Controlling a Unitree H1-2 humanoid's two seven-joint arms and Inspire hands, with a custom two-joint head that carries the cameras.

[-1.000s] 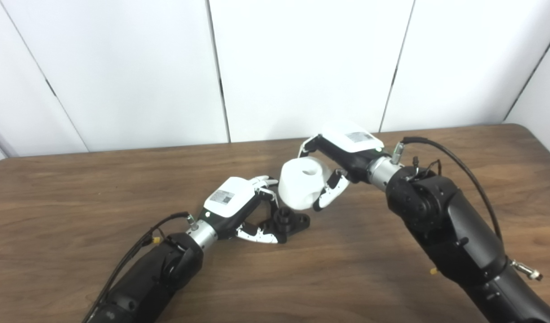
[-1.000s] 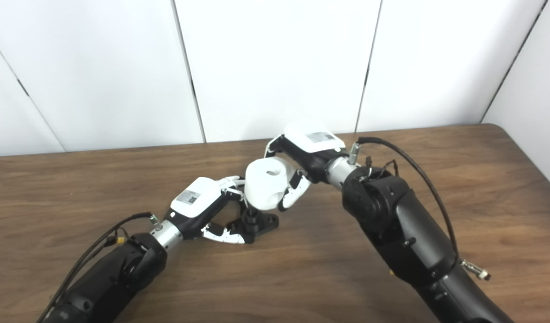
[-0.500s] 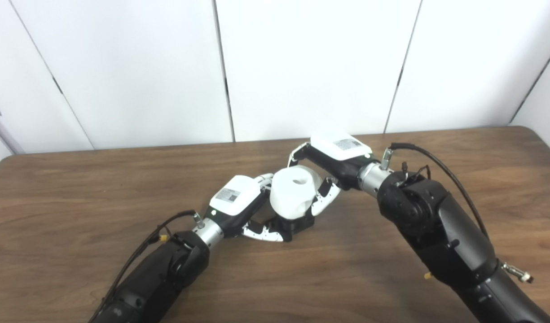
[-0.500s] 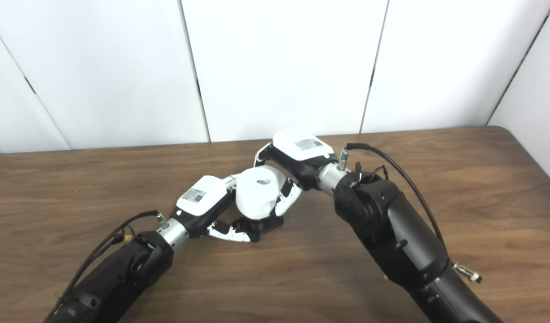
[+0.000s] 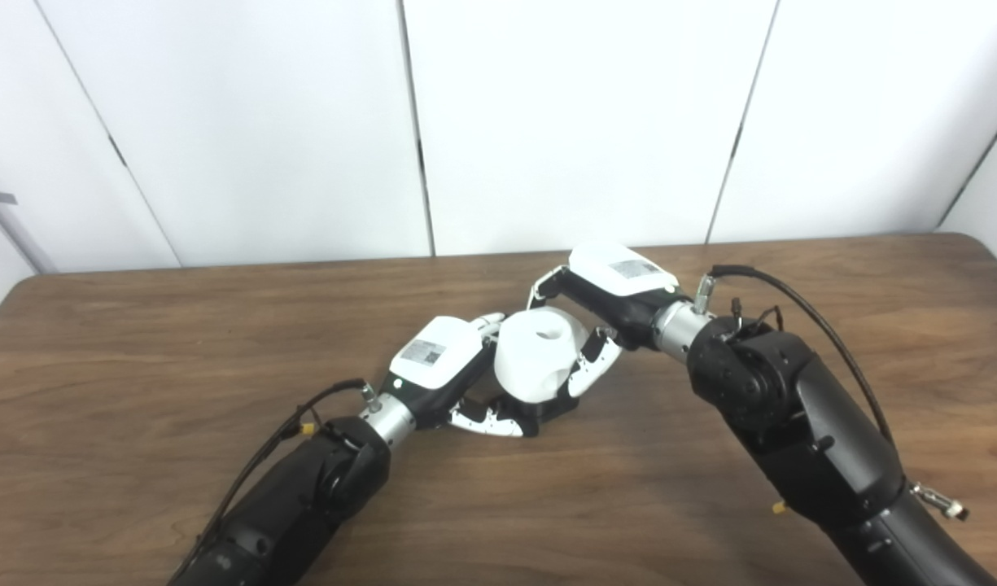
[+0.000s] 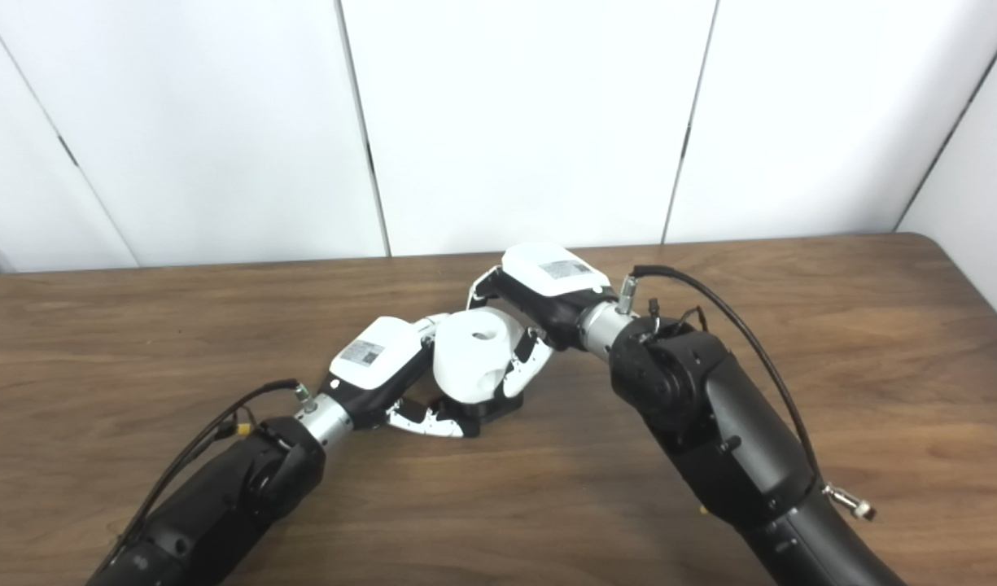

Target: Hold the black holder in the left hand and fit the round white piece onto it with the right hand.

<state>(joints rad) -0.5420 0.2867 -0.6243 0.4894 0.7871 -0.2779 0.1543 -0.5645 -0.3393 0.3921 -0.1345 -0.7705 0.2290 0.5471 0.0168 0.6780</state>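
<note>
White wall panels behind, brown wooden table (image 5: 140, 342) in front. Near the table's middle the left hand (image 5: 441, 370) has fingers closed on the black holder (image 5: 547, 409), which rests on the wood. The right hand (image 5: 604, 305) grips the round white piece (image 5: 537, 362) w/ fingers wrapped around it, directly over the holder, almost hiding it. If it is seated I cannot tell. Best, I think: press straight down, no tilt, left hand firm.

No legible text on anything
</note>
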